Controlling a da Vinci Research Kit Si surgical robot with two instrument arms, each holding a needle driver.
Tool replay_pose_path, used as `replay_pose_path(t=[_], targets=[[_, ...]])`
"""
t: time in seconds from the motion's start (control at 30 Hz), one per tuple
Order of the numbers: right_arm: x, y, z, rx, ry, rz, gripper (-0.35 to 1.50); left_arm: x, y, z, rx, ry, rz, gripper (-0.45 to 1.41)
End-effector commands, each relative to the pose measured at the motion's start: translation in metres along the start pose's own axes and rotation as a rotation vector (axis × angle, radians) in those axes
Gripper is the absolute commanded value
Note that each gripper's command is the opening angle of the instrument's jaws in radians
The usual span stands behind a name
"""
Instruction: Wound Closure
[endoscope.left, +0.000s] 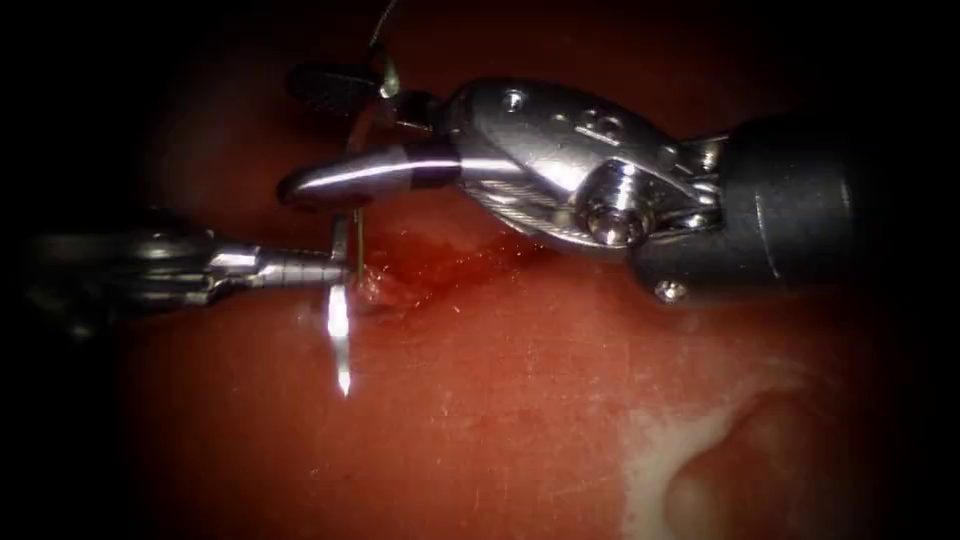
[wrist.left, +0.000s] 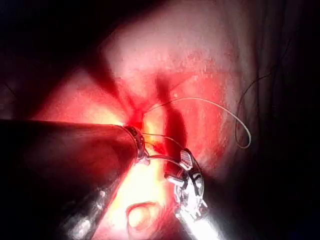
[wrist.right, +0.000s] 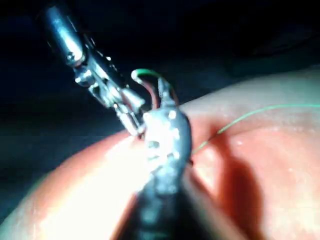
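Two tools: both meet at the needle (endoscope.left: 340, 325), just left of the wet cut (endoscope.left: 430, 270) in the tissue (endoscope.left: 520, 420).
Left tool (endoscope.left: 335, 270): comes in level from the endoscope view's left, jaws closed on the needle's shaft, crossing it nearly square.
Right tool (endoscope.left: 335, 135): comes in from the right above the needle; jaws spread, one bright curved blade at the needle's upper part, one dark blade higher, with the needle's upper arc running up between them. Whether either blade touches the needle cannot be told.
Needle: stands near upright in the endoscope view, long axis top to bottom; its bright pointed end hangs free below the left tool's grip, over the tissue, not in it.
Thread (wrist.left: 220, 107): in the left wrist view it loops loose over the tissue; in the right wrist view a thin strand trails away beside the right tool.
Key relation: the needle's upper part lies between the right tool's open jaws, its lower part below them; judged from this, the left tool has it, the right tool is the nearer free one.
Red fluid (endoscope.left: 470, 262): pools along the cut, just right of the needle.
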Motion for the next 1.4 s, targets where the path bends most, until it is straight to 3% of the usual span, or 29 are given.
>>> replay_pose_path(t=[0.03,0.4,0.53,0.83,0.87,0.9,0.93,0.97,1.2,1.23,1.27,1.33,1.4], targets=[[-0.0004,0.0003,0.0005,0.002,0.001,0.002,1.08,-0.0003,-0.0004,0.0005,-0.008,0.003,-0.002,-0.35],[-0.0013,0.0007,0.0003,0.026,-0.006,0.023,0.93,-0.0004,0.0004,0.0002,-0.098,-0.020,-0.005,-0.35],[-0.0012,0.0007,0.0001,0.052,-0.012,0.037,0.57,-0.0004,0.0004,0.0002,-0.101,-0.026,-0.004,-0.35],[-0.0005,0.0007,-0.0003,0.056,-0.002,0.043,0.51,-0.0006,0.0002,0.0004,-0.104,-0.031,-0.002,-0.35],[-0.0005,0.0007,-0.0003,0.056,-0.002,0.049,0.39,-0.0006,0.0003,0.0004,-0.104,-0.031,0.003,-0.35],[-0.0005,0.0007,-0.0003,0.057,-0.002,0.048,-0.03,-0.0006,0.0003,0.0004,-0.104,-0.031,0.003,-0.35],[-0.0006,0.0007,-0.0003,0.057,-0.002,0.048,-0.28,-0.0006,0.0003,0.0004,-0.104,-0.031,0.003,-0.35],[-0.0006,0.0007,-0.0003,0.058,-0.003,0.048,-0.35,-0.0006,0.0003,0.0004,-0.104,-0.031,0.003,-0.35],[-0.0006,0.0011,-0.0008,0.059,-0.003,0.052,-0.35,-0.0008,0.0004,0.0004,-0.107,-0.035,0.015,-0.35],[-0.0006,0.0013,-0.0011,0.060,-0.004,0.053,-0.35,-0.0008,0.0005,0.0006,-0.108,-0.032,0.044,-0.28],[-0.0005,0.0013,-0.0011,0.060,-0.004,0.052,-0.35,-0.0008,0.0006,0.0007,-0.109,-0.030,0.078,0.07],[-0.0006,0.0014,-0.0012,0.061,-0.004,0.052,-0.35,-0.0005,0.0008,0.0011,-0.111,-0.023,0.159,0.46],[-0.0006,0.0014,-0.0013,0.061,-0.004,0.052,-0.35,-0.0001,0.0010,0.0016,-0.112,-0.015,0.257,0.68]])
